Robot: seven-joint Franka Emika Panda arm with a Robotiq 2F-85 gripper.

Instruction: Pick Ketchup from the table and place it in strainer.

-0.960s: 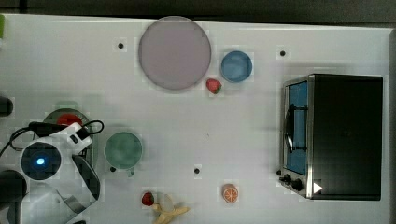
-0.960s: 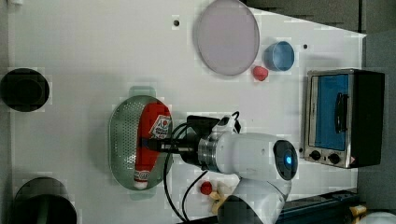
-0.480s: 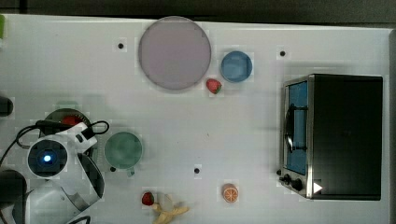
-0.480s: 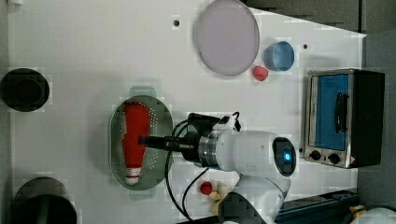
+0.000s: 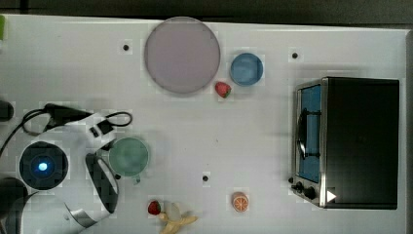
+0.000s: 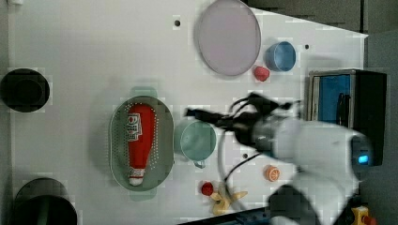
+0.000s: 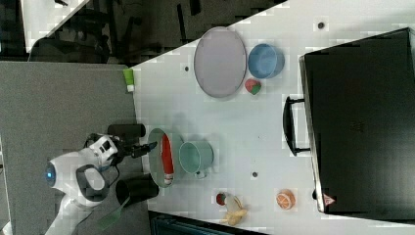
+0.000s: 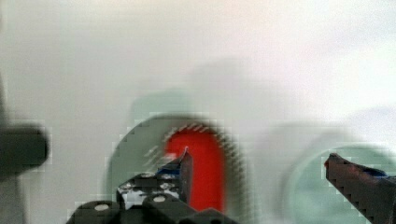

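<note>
Wrist view: gripper [image 8: 257, 163] fingers spread wide, nothing between them. One fingertip sits in front of the ketchup [image 8: 203, 168], the other in front of the green cup [image 8: 327, 186].

Left view: ketchup [image 6: 139, 140] lies flat inside the strainer [image 6: 118, 140], lengthwise along the oval, white cap toward the bottom of the left view, label up. Gripper [image 6: 192, 113] is above the table, clear of the bottle, over the gap beside the cup's [image 6: 195, 139] rim. The cup stands just beside the strainer, on the left view's right.

Beyond the cup in the top view: strawberry [image 5: 154, 207] and banana [image 5: 178, 220] near the table edge, orange slice [image 5: 239, 201] further along. Farther off, greyish-pink plate [image 5: 181, 54], second strawberry [image 5: 223, 89] near its rim, blue bowl [image 5: 246, 68], toaster oven [image 5: 350, 142].
</note>
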